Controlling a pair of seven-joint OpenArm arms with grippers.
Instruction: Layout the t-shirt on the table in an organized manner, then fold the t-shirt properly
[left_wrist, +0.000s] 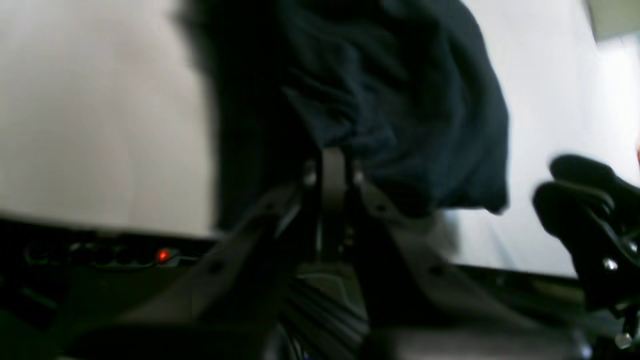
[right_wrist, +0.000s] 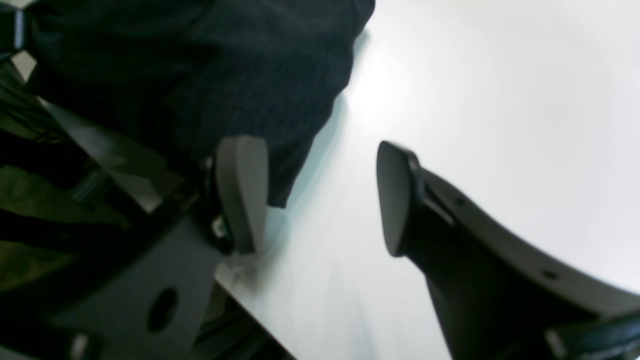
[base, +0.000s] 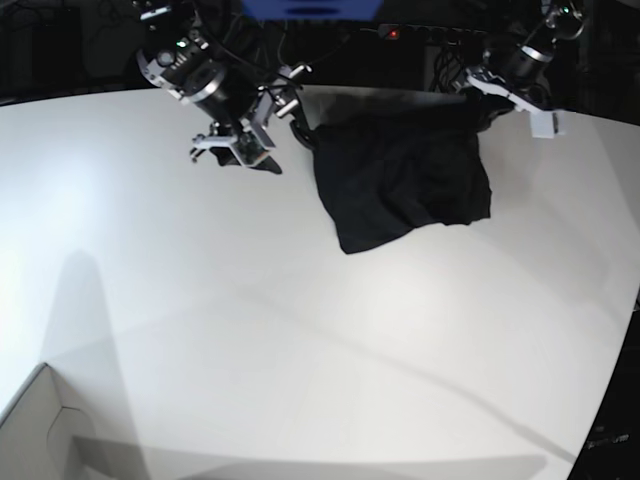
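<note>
in the base view, the right gripper (base: 262, 140) sits at eleven o'clock, jaws spread wide and empty, just beside the left edge of the plain black thin-fabric long-sleeved t-shirt (base: 405, 180). that shirt lies bunched at one o'clock near the far rim of the big smooth white table (base: 300, 330). at its two o'clock corner the left gripper (base: 478, 100) is pinched fully closed on a fold of cloth. risk, as i judge it: a thin pinch may slip when pulled, or drag the heap off the far edge; one-sided pulling could twist it further.
</note>
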